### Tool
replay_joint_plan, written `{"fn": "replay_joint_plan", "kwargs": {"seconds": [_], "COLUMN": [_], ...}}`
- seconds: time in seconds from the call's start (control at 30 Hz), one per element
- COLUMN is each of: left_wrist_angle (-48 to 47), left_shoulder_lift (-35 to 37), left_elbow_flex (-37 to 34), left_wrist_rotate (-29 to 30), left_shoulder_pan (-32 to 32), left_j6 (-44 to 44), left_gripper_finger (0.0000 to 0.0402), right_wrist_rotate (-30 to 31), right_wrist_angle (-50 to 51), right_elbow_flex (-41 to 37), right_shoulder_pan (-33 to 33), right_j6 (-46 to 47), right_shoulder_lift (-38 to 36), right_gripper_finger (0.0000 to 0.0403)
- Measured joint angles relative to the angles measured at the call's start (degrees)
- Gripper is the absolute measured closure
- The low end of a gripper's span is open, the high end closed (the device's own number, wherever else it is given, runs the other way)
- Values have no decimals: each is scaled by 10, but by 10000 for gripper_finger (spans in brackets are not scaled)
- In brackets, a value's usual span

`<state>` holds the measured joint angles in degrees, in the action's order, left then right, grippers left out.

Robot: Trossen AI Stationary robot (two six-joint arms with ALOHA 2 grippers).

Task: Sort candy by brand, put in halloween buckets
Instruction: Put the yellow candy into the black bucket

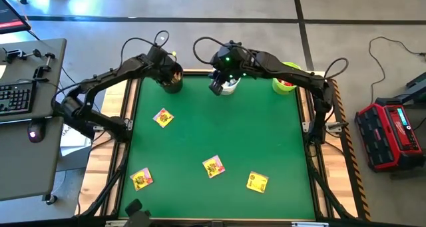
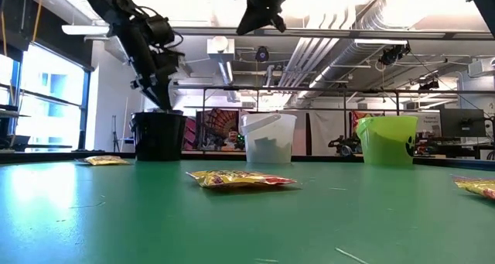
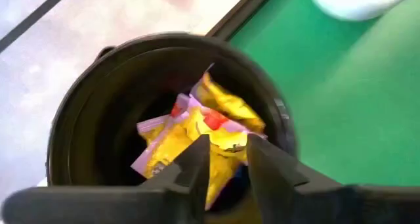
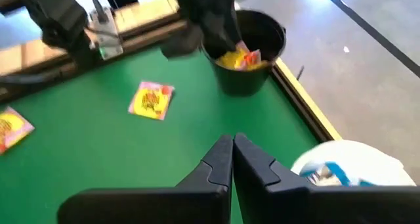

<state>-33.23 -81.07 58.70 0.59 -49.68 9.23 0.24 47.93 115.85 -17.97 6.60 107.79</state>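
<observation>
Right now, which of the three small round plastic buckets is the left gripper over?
The black plastic bucket at the table's far left corner: the left gripper hangs over its mouth, above yellow candy packets. The white bucket and lime green bucket stand farther right.

No lettering can be read anywhere; the print on the yellow candy packets [image 1: 213, 166] is too small.

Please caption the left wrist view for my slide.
Left gripper open over the black bucket holding yellow candy packets.
</observation>
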Motion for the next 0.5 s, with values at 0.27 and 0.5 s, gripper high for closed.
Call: {"fn": "replay_joint_plan", "kwargs": {"seconds": [0.27,0.5], "left_wrist_angle": [5,31], "left_shoulder_lift": [64,92], "left_elbow_flex": [0,-9], "left_wrist_rotate": [-96,-97], "left_shoulder_pan": [31,68], "left_j6": [33,44], "left_gripper_finger": [275,275], "right_wrist_rotate": [13,-3], "right_wrist_angle": [70,-44], "right_elbow_flex": [-19,-162], "right_shoulder_pan": [47,83], "right_j6": [-35,46], "right_shoulder_lift": [-4,-39], "right_gripper_finger": [403,403]}}
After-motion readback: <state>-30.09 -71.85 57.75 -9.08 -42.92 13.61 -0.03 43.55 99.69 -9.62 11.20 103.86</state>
